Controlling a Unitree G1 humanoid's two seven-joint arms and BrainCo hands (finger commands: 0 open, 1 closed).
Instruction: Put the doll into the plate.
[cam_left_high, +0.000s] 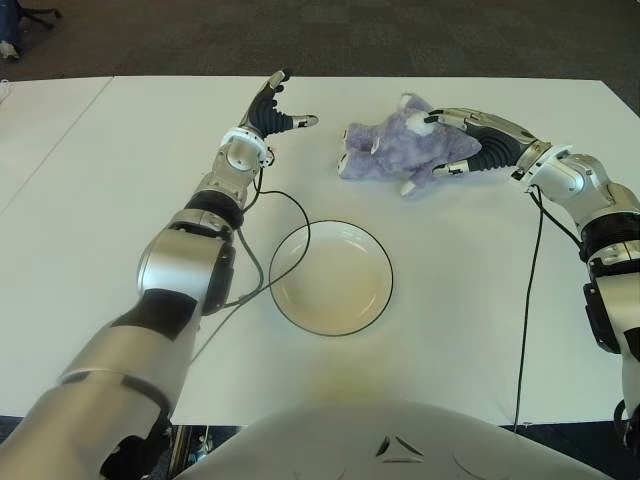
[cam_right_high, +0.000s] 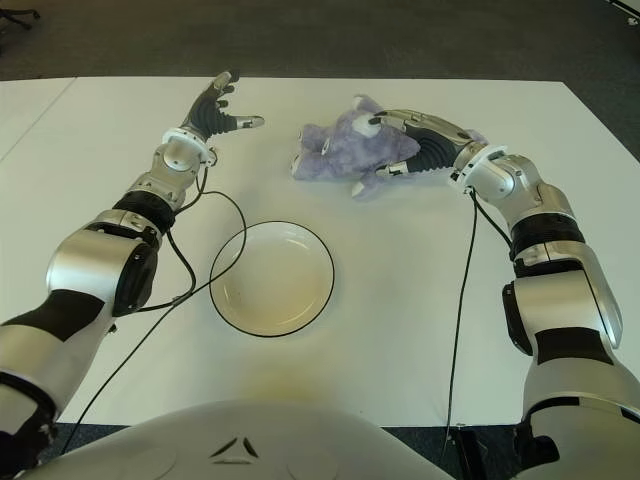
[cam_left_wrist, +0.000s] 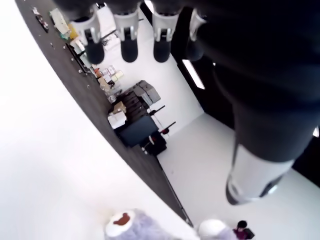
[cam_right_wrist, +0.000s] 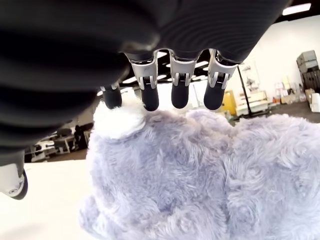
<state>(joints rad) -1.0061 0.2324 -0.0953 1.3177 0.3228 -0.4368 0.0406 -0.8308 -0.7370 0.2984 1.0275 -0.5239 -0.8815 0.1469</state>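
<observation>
A purple plush doll (cam_left_high: 385, 150) lies on its side on the white table (cam_left_high: 120, 180), beyond the plate. The plate (cam_left_high: 330, 282) is white with a dark rim and holds nothing. My right hand (cam_left_high: 437, 143) reaches in from the right and cups the doll's right end, fingers (cam_right_wrist: 181, 95) stretched over its top and the thumb low at its near side; the fur is not squeezed. The doll (cam_right_wrist: 200, 170) fills the right wrist view. My left hand (cam_left_high: 295, 100) is lifted to the left of the doll, fingers spread, holding nothing.
A black cable (cam_left_high: 290, 215) loops from my left arm along the plate's left rim. Another cable (cam_left_high: 530, 300) runs down the table from my right wrist. The table's far edge meets dark carpet (cam_left_high: 400, 40) just beyond the doll.
</observation>
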